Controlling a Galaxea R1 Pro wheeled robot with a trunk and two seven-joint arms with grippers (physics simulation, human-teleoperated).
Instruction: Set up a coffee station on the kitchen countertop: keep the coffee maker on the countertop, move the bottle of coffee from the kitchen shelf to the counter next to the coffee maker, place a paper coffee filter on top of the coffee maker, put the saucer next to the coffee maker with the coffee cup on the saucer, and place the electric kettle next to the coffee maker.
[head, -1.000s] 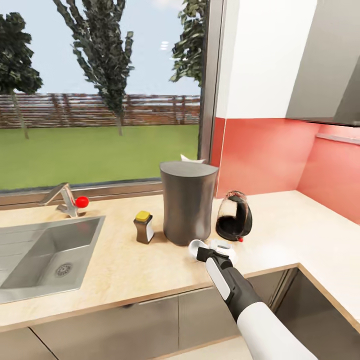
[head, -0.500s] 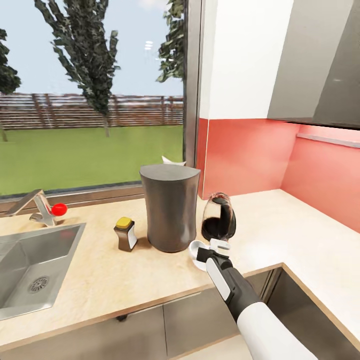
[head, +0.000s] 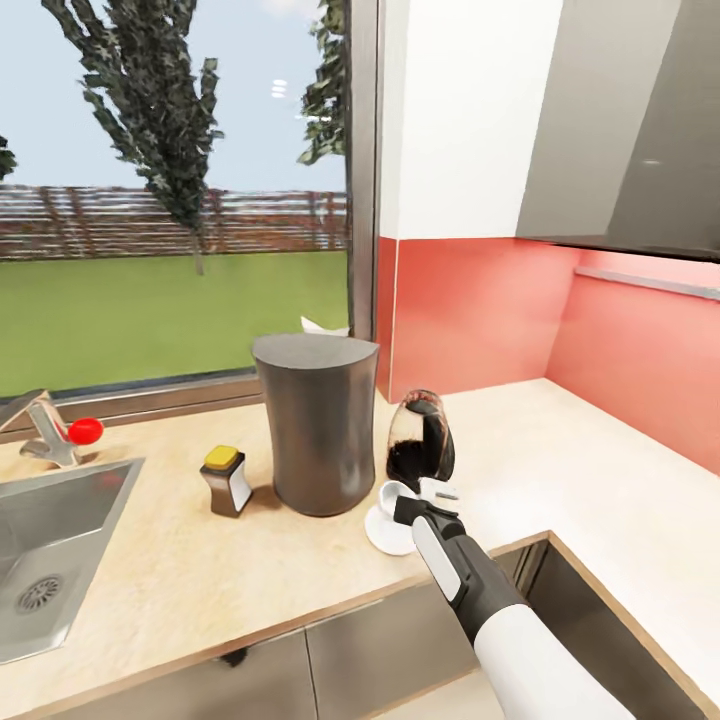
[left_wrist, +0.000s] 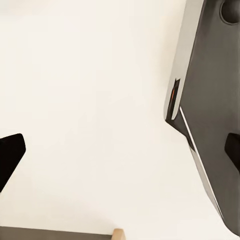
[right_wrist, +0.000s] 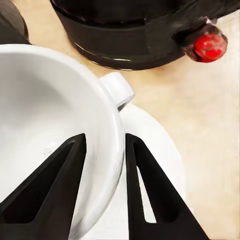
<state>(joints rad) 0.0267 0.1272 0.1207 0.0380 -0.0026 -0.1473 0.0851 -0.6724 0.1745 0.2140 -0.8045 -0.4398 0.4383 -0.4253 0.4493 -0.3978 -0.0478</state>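
At the far left of the head view the steel sink (head: 50, 540) is set into the counter (head: 200, 590), with a tap (head: 40, 435) carrying a red knob (head: 86, 430) at its back edge. Right of the sink, left of centre, stands the jar (head: 226, 481) with its yellow lid, just beside the coffee maker (head: 314, 423) in the middle of the frame. A white point of filter (head: 322, 327) shows above the maker's top at its rear. Just right of the maker stands the kettle (head: 419, 441), dark inside the glass; its black base (right_wrist: 135, 35) and red switch (right_wrist: 210, 46) show along the upper edge of the right wrist view.

In front of the maker and kettle, near the counter's front edge, the saucer (head: 385, 535) lies flat with the cup (head: 394, 494) over it. The right gripper (head: 420, 503) reaches in from the lower right and pinches the cup's rim: in the right wrist view one finger (right_wrist: 50, 190) sits inside the cup (right_wrist: 45, 115) and the other outside the wall, above the saucer (right_wrist: 160, 150). Whether the cup rests on the saucer I cannot tell.

In the left wrist view the left gripper (left_wrist: 120, 152) shows only two dark fingertips at the frame's opposite edges, spread wide, with nothing between them, over a pale surface beside a dark panel (left_wrist: 210, 90).
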